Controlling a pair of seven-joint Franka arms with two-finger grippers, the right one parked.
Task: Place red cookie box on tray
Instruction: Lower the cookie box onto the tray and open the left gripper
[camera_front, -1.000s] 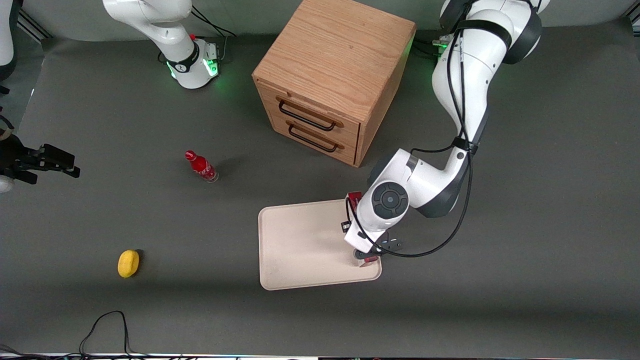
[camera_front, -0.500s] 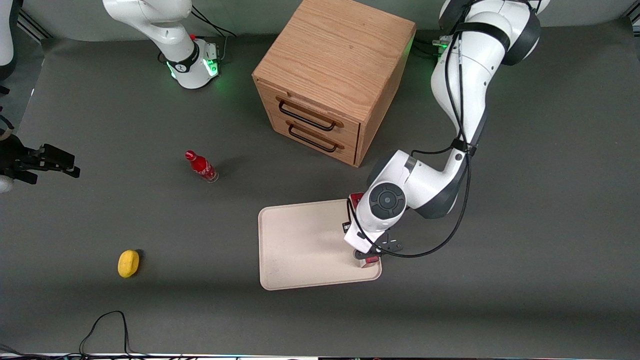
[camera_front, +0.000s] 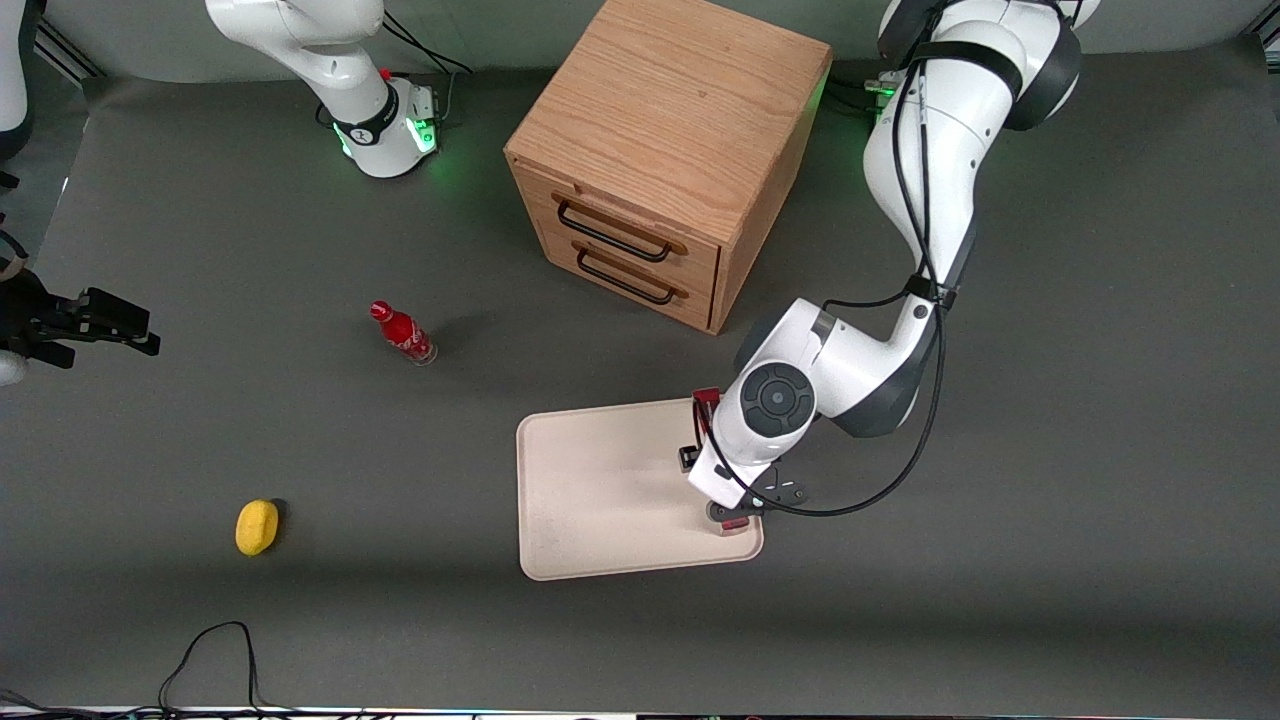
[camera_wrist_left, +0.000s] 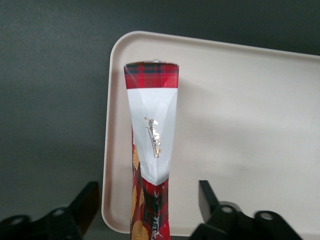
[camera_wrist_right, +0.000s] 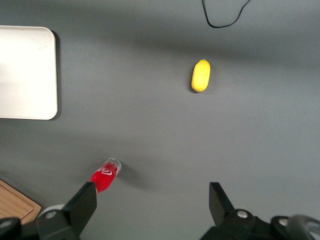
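Overhead front view; wrist close-up above tray (camera_wrist_left: 240, 115)

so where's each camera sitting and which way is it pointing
Front view: high above the table, looking down at the tray, cabinet and both arms; the working arm hides most of its tool.
Left wrist view: on the working arm, looking down past open fingers at the red cookie box standing on the tray.
Right wrist view: on the parked arm, looking down at the red bottle and yellow object.
All three show the tray.

Dark grey matte tabletop (camera_front: 1100, 500), wooden two-drawer cabinet (camera_front: 660, 160) upon it, green glow at the arm bases.
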